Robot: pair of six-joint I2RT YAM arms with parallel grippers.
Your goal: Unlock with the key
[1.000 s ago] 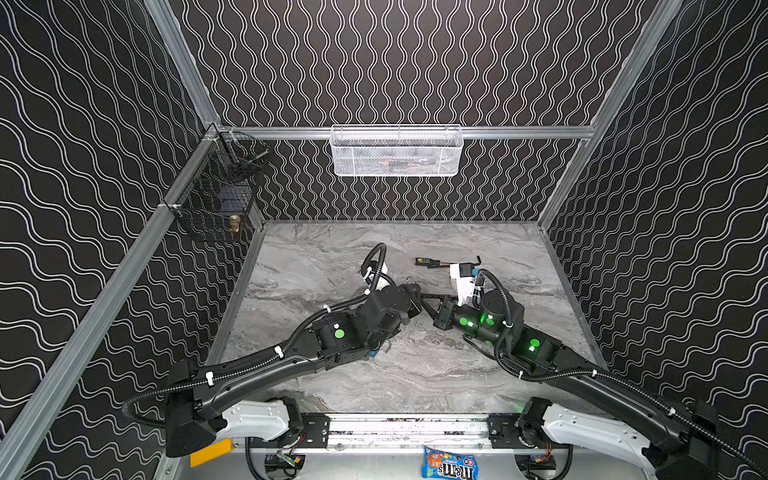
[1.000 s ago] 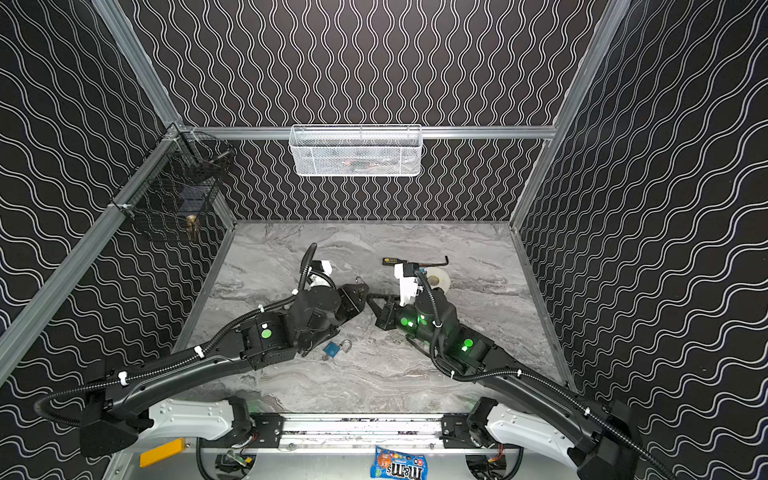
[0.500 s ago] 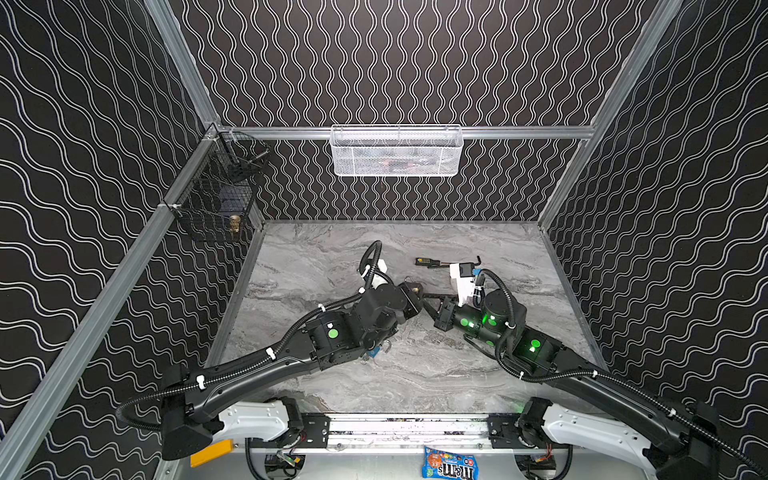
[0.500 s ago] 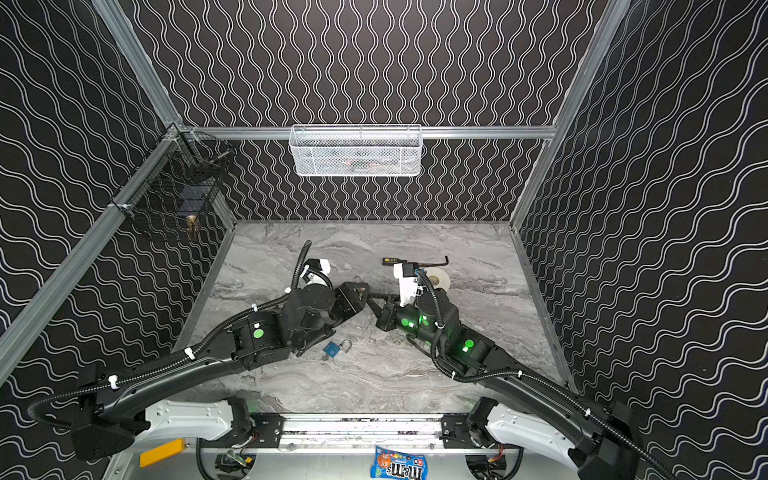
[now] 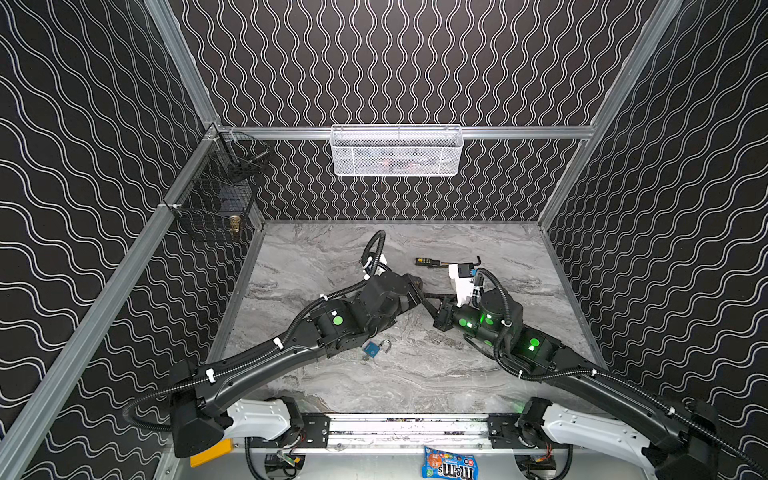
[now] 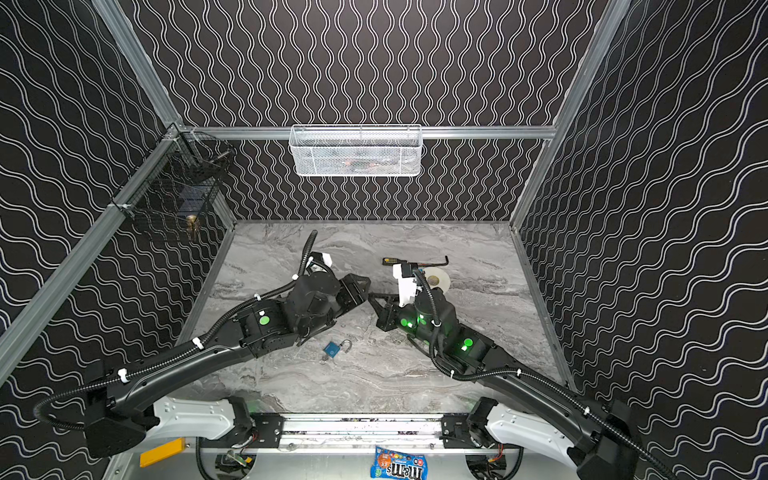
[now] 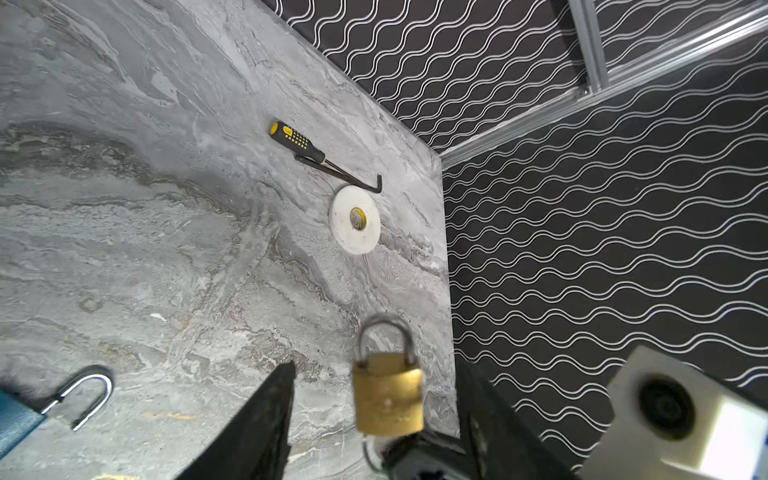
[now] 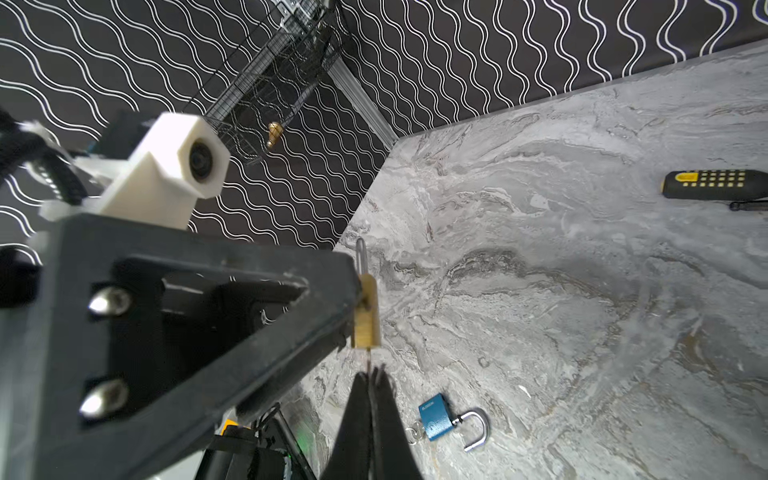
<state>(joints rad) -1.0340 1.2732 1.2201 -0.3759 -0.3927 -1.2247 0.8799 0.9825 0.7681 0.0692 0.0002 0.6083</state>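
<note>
My L tool (image 7: 376, 365) stands wide, jaws spread either side of the brass padlock (image 7: 388, 399). My R tool (image 8: 371, 376) pinches the key (image 8: 369, 356) stuck in its base, mid-worktop (image 8: 582, 311). Blue padlock (image 8: 434, 417) lies open nearby.

Left claw (image 7: 376, 372) opened off brass padlock (image 7: 388, 395)

We log: yellow-and-black screwdriver (image 7: 296, 141) flat on marble table (image 7: 166, 249) | hex key (image 7: 345, 177) alongside its shaft | white tape roll (image 7: 343, 235) just beside the shaft's far end | white mesh basket (image 5: 397, 151) on wall beyond it | candy packet (image 5: 449, 467) well apart from it
</note>
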